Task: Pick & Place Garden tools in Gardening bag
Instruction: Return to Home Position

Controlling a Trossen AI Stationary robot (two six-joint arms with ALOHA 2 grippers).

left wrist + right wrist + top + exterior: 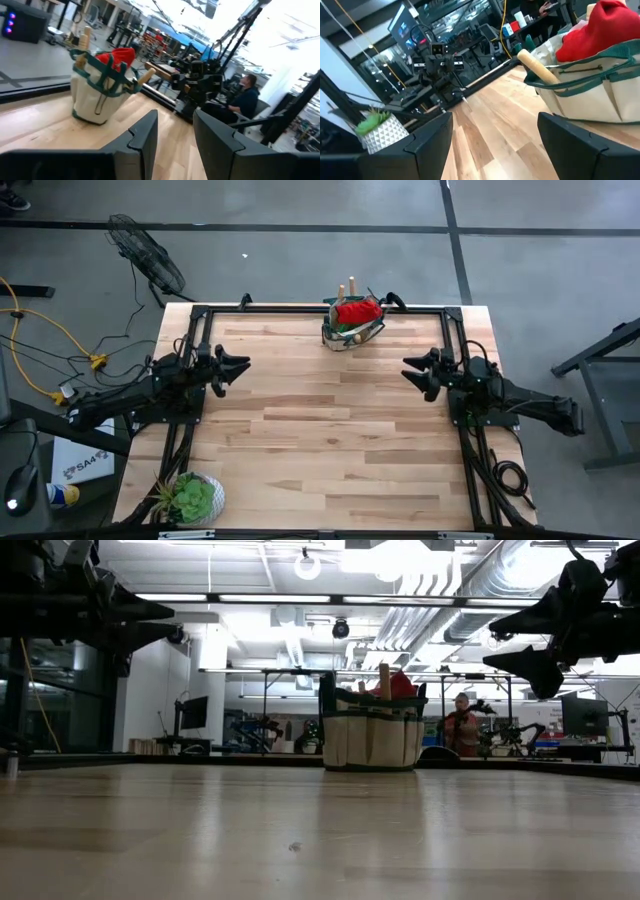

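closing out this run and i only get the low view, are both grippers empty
Observer: Yes. The wrist views show the left gripper and the right gripper open and holding nothing.
Operator: where are they relative to the bag
Observer: From above, the gardening bag stands midway along the far edge of the table. The grippers are out at its left and right sides, both well apart from the bag.
Operator: anything else on the table i can't see
Observer: A potted plant sits at the near left corner, outside your view.
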